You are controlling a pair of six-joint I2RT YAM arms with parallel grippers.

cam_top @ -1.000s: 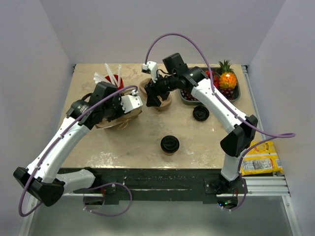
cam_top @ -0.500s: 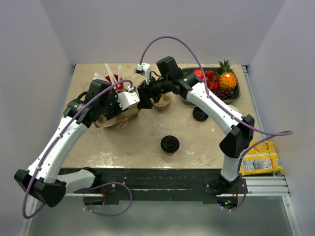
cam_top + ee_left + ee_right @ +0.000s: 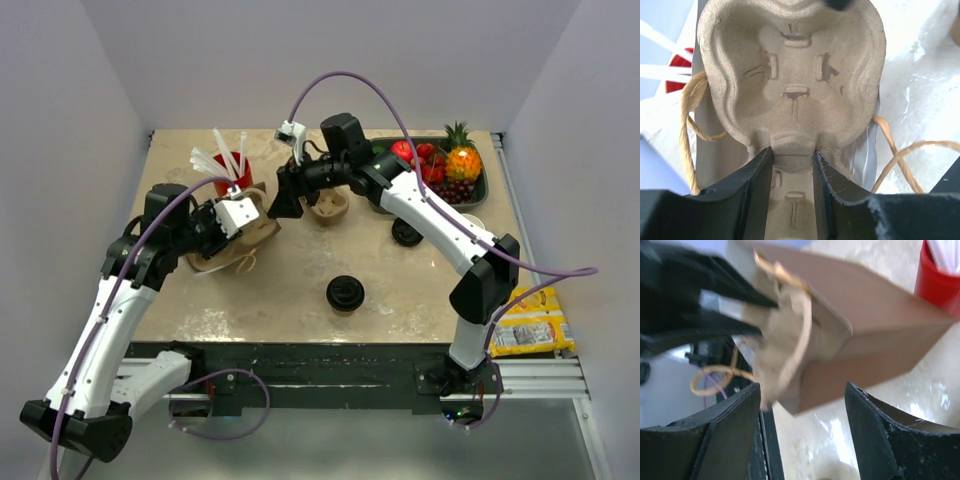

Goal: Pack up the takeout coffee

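Counter (image 3: 280,290): tan, mottled, with pale glare patches. Plain white walls stand on three sides.

Takeout coffee (image 3: 345,293): upright near the front edge, about mid-width, well apart from both arms.

Left claw (image 3: 792,155): clamped on the centre ridge of a pulp cup carrier (image 3: 790,65), at the mouth of a paper bag (image 3: 865,340) toward the back-left corner.

Right claw (image 3: 801,390): jaws spread wide, holding nothing, just beside the bag.

Fruit tray (image 3: 484,188): back-right corner.
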